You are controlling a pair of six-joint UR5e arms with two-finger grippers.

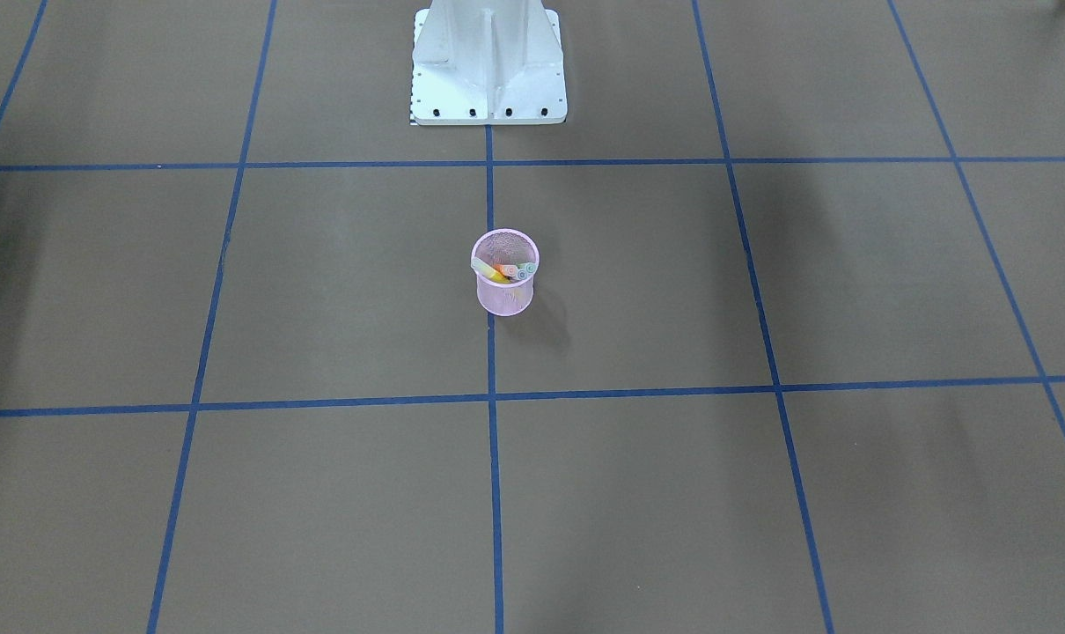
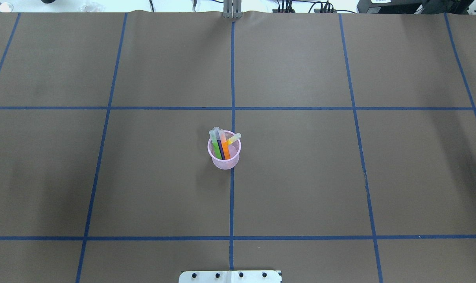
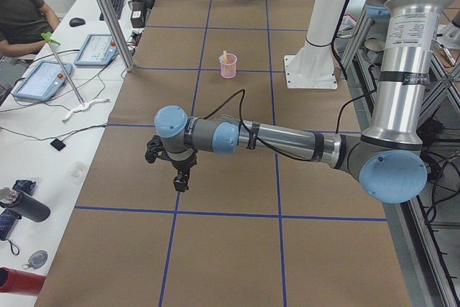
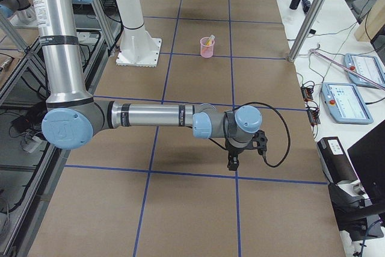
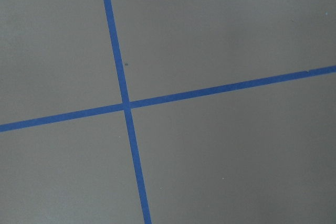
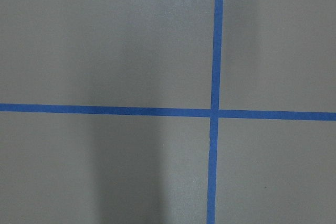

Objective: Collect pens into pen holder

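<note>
1. Across the table from the robot, the pen holder (image 1: 504,299) stands upright on a blue tape line (image 1: 495,493), before the white robot base (image 1: 488,79).
2. From overhead, the green pen (image 2: 215,147), purple pen (image 2: 220,148), orange pen (image 2: 224,147) and yellow pen (image 2: 234,138) are inside it. The yellow one leans to the right.
3. From the left end, the left gripper (image 3: 180,185) hangs above the table, well apart from the holder. I cannot tell how its jaws stand. A person (image 3: 21,12) sits at the side desk.
4. From the right end, the right gripper (image 4: 232,164) hangs likewise, and its jaws are also unclear.
5. Both wrist views show brown table (image 5: 236,171) with crossing tape.
</note>
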